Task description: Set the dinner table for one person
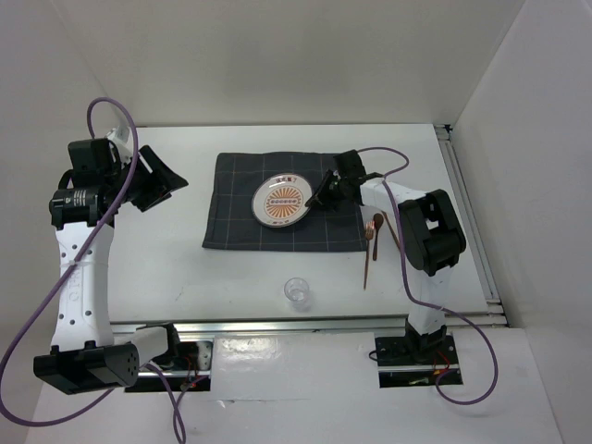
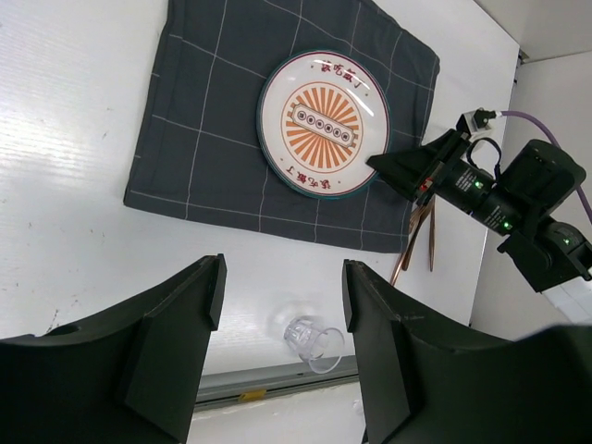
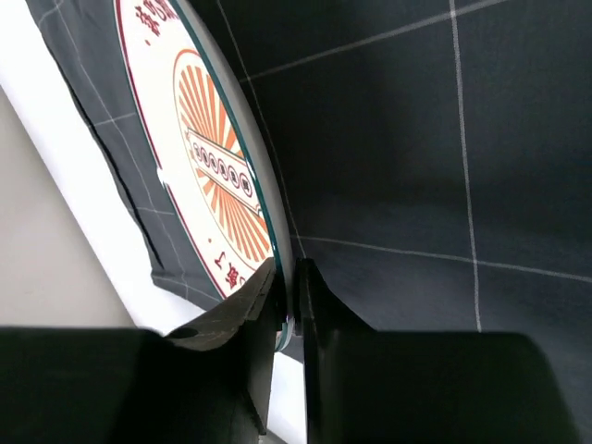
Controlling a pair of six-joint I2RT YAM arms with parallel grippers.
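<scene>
A round white plate (image 1: 283,201) with an orange sunburst and a green rim sits on the dark grey checked cloth (image 1: 240,217) on the white dinner table (image 1: 166,268). My right gripper (image 1: 321,197) is shut on the plate's right rim; in the right wrist view the rim (image 3: 277,268) is pinched between the fingers. The plate also shows in the left wrist view (image 2: 322,122). My left gripper (image 1: 162,180) is open and empty, high over the table's left side. A small clear glass (image 1: 297,292) stands near the front edge. Copper cutlery (image 1: 372,242) lies right of the cloth.
Metal rails run along the table's front edge (image 1: 305,324) and right edge (image 1: 467,213). The right arm's body (image 1: 430,231) hangs over the right side of the table beside the cutlery. White walls enclose the back and sides.
</scene>
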